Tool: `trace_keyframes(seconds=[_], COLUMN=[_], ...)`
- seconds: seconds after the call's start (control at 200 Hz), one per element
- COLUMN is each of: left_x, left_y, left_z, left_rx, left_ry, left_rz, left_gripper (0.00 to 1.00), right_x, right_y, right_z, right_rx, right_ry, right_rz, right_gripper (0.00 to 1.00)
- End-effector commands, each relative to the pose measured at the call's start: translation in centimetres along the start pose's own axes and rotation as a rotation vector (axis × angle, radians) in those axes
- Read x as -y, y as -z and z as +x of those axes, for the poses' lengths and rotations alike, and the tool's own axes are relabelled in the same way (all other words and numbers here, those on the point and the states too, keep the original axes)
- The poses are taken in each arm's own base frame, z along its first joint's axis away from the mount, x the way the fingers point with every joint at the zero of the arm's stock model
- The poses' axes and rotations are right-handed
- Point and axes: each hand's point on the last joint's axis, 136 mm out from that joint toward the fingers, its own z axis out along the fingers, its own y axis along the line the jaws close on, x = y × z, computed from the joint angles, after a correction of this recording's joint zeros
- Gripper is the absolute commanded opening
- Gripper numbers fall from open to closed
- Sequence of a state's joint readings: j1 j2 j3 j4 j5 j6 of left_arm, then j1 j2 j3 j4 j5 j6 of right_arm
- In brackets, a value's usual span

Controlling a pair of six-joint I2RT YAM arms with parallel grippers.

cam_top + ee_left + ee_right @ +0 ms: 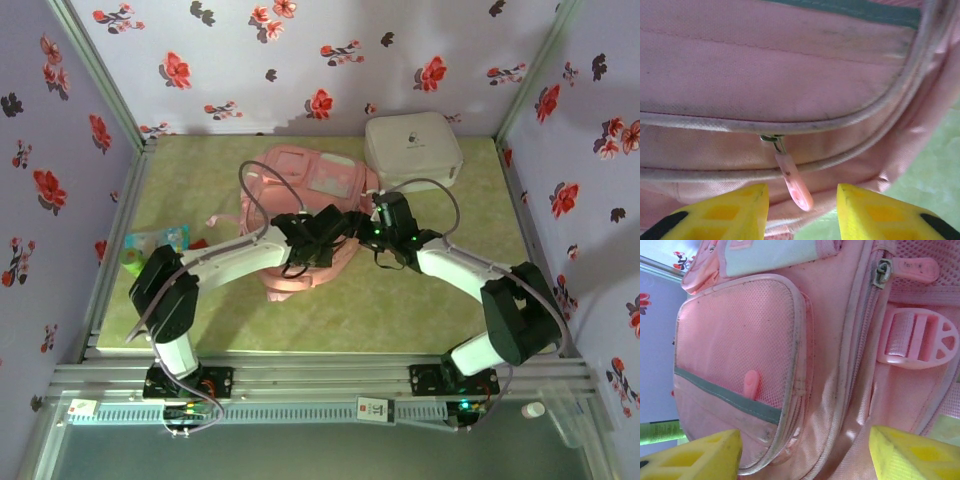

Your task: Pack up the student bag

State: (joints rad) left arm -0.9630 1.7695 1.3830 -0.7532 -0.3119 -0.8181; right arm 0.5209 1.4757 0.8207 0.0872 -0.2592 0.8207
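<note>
The bag (300, 185) lay flat near the middle of the green tabletop (430, 310), front side up. A white case (412, 150) sat just beside its far right corner, close to the back wall. Some small colourful items (152, 248) lay at the left edge, apart from the bag and too small to make out.

The left arm (235, 258) reached in from the near left across the bag's near end. The right arm (455, 265) came from the near right to the bag's right side. The two wrists were close together above the bag.

In the left wrist view, the left jaws were spread and held nothing. Their yellow fingertips (740, 210) stood on either side of a pink zip pull (794, 181), clear of it. The pull hung from a metal slider (774, 141) on a zip running between two piped seams.

In the right wrist view, the right jaws were spread wide and empty, close to the bag's front. Between them lay a pocket (735, 355) crossed by a grey-green band (730, 401), with a small pink tab (751, 384) on it. To the right were a pink buckle (917, 337) and, above it, another pull (914, 270) on its slider.
</note>
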Motion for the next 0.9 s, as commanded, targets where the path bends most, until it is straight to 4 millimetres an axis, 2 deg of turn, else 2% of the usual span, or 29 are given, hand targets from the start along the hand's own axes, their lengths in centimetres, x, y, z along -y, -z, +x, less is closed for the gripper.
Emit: trace_keyframes(seconds=[0.0, 0.2, 0.475, 0.58, 0.75, 0.895], left_x=[-0.8, -0.9, -1.9, -2.0, -2.1, -2.3], left_y=[0.2, -0.8, 0.0, 0.1, 0.5, 1.1], left_z=[-0.9, -0.8, -1.1, -1.3, -1.6, -1.8], left_rx=[0.029, 0.015, 0.033, 0.038, 0.047, 0.058], left_ry=[-0.001, -0.026, -0.029, -0.028, -0.042, -0.050], left_rz=[-0.071, -0.102, -0.136, -0.132, -0.125, -0.112], left_gripper=[0.37, 0.28, 0.10, 0.00, 0.00, 0.00], right_x=[-1.1, -0.9, -1.6, -2.2, -2.9, -2.6], right_y=[0.1, -0.1, -0.4, -0.7, -1.6, -3.0], right_z=[-1.1, -1.0, -1.1, -1.0, -0.9, -0.7], right_rx=[0.022, 0.016, 0.006, -0.006, -0.038, -0.077], right_ry=[-0.015, -0.021, -0.028, -0.044, -0.084, -0.108], right_rz=[-0.036, -0.036, -0.072, -0.107, -0.151, -0.137], right_gripper=[0.68, 0.67, 0.65, 0.63, 0.59, 0.47])
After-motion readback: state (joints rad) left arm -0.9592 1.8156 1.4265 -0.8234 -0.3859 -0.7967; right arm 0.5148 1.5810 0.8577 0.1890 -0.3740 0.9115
